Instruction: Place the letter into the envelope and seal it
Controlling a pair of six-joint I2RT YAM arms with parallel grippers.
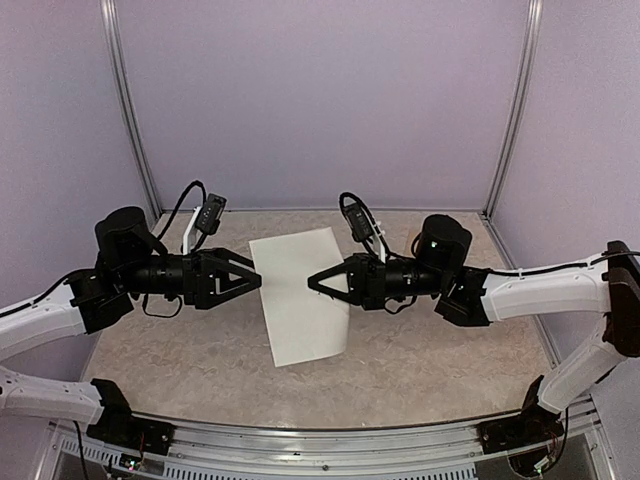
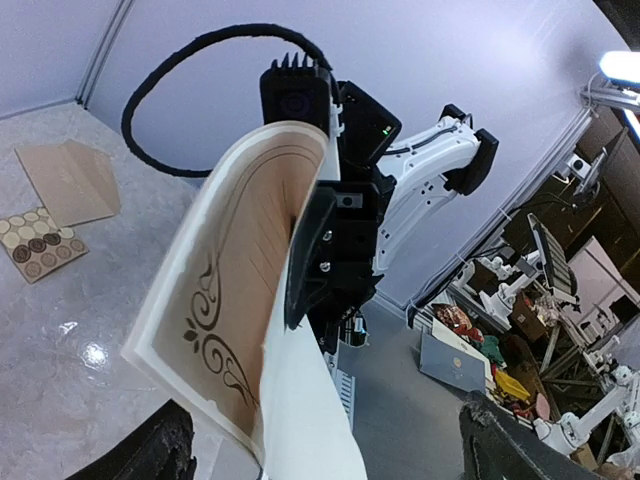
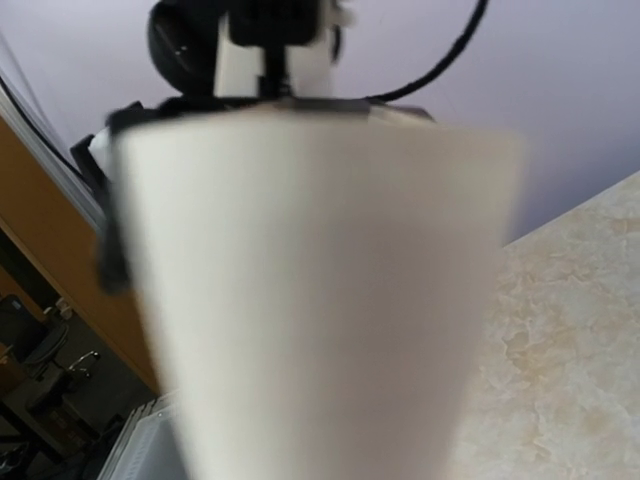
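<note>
The letter is held upright in the air between the two arms, its plain white side toward the top camera. My right gripper is shut on the sheet near its middle. In the left wrist view one of its dark fingers presses on the curved letter, whose ornamental border shows. My left gripper is at the letter's left edge. Its fingers stand wide apart with the sheet's edge between them. In the right wrist view the letter fills the picture and hides the fingers. A brown envelope lies open on the table.
A small card of round gold and brown stickers lies beside the envelope. The beige marbled table is enclosed by lilac walls with metal posts. A black cable loops above the right arm's wrist.
</note>
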